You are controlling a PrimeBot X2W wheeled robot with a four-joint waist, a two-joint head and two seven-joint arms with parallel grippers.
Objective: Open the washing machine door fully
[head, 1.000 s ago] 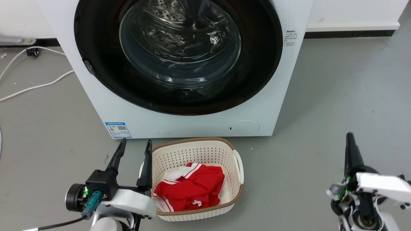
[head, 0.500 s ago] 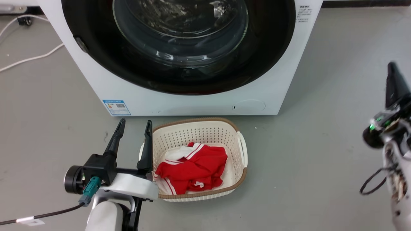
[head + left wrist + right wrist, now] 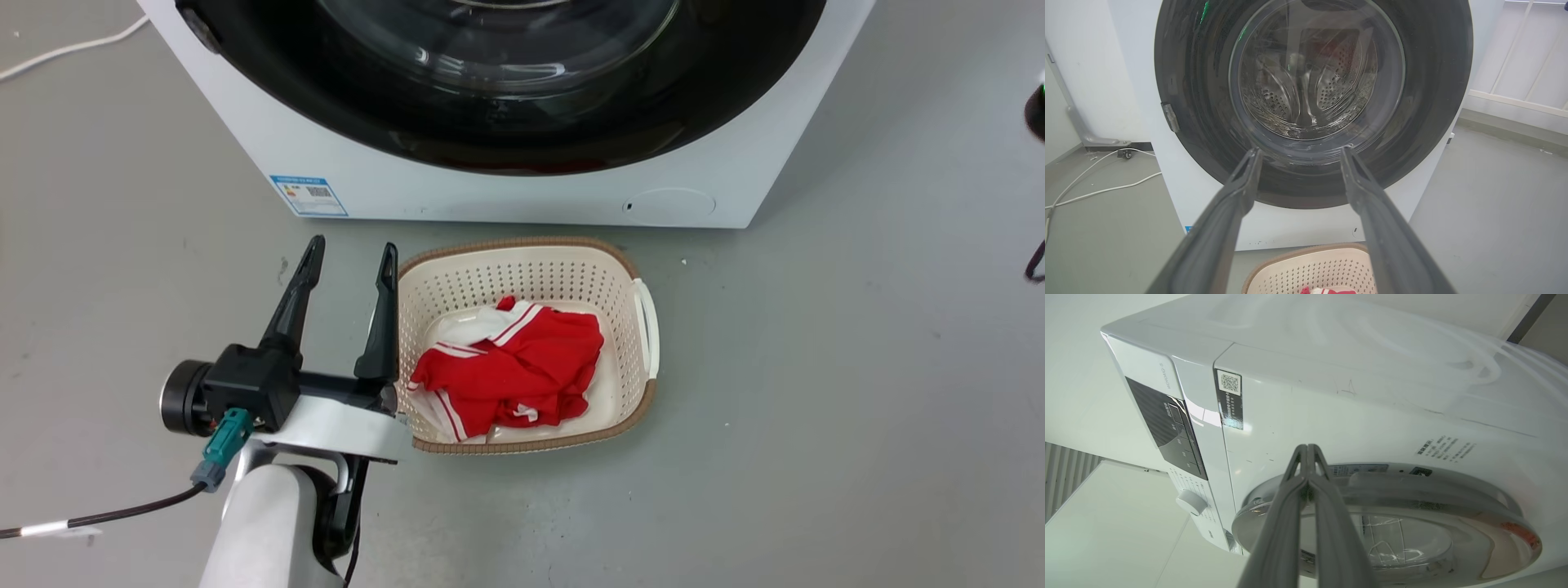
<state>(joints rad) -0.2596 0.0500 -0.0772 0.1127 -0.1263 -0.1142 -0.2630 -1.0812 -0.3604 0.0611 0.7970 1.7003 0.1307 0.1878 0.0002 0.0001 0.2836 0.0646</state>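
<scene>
Evidently the washing machine door (image 3: 1314, 102) — glossy black, glass-centred — sits shut.

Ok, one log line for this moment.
round glossy black washing machine door closed; left gripper open beside cream perforated basket; right gripper shut, aimed at door rim

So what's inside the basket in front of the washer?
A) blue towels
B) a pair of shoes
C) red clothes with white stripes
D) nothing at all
C: in the head view the cream basket on the floor holds a crumpled heap of red clothes with white stripes.
</scene>
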